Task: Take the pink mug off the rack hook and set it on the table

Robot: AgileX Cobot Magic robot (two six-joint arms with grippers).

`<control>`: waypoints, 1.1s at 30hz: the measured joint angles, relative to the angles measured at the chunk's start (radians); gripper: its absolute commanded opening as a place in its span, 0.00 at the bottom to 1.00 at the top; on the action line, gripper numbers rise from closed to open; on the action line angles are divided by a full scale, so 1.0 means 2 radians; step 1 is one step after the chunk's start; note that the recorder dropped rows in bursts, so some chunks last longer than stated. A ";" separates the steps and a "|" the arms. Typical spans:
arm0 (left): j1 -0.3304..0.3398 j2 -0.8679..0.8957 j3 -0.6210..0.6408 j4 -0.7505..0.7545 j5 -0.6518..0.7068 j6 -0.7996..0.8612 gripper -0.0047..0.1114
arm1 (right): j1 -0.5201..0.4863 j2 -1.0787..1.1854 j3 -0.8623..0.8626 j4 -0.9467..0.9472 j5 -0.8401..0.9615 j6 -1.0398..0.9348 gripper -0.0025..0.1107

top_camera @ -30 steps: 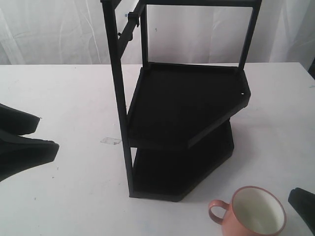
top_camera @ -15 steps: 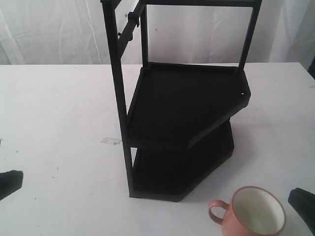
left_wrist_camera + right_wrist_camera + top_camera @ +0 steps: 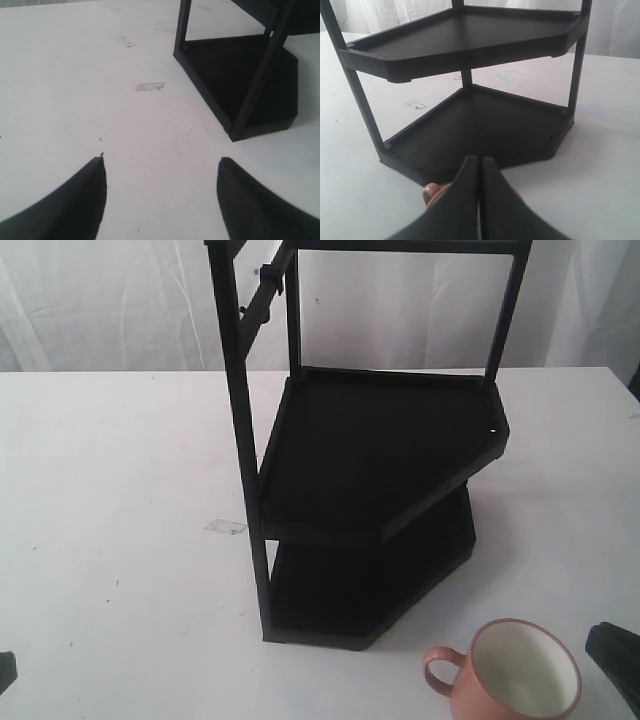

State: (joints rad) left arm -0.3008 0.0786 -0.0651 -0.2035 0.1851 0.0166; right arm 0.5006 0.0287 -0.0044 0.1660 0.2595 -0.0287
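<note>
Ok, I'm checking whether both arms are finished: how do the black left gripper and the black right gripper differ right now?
The left gripper is open, fingers wide apart; the right gripper is shut, fingers pressed together. The left one hangs over white tabletop alone; the right one is close beside the salmon-pink ceramic mug, which stands upright on the table. Both are black and hold nothing.

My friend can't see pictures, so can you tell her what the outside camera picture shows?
A pink mug stands upright on a white table at the bottom right of the picture, with its handle pointing left and its cream inside showing. Beyond it stands a tall black rack with two shelves, and the hook near its top holds nothing.
</note>
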 measured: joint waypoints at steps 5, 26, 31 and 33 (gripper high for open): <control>0.000 -0.032 0.031 0.005 -0.023 -0.001 0.61 | 0.000 0.000 0.000 0.000 0.000 0.000 0.02; 0.000 -0.037 0.031 0.007 0.014 -0.002 0.61 | -0.010 0.000 0.000 0.000 0.000 0.000 0.02; 0.000 -0.037 0.031 0.007 0.014 -0.002 0.61 | -0.091 0.000 0.000 0.000 0.001 0.000 0.02; 0.000 -0.037 0.031 0.007 0.014 -0.002 0.61 | -0.114 0.000 0.000 0.000 0.001 0.000 0.02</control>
State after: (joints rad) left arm -0.3008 0.0045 -0.0040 -0.1902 0.2138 0.0126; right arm 0.2717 0.0287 -0.0044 0.1660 0.2620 -0.0287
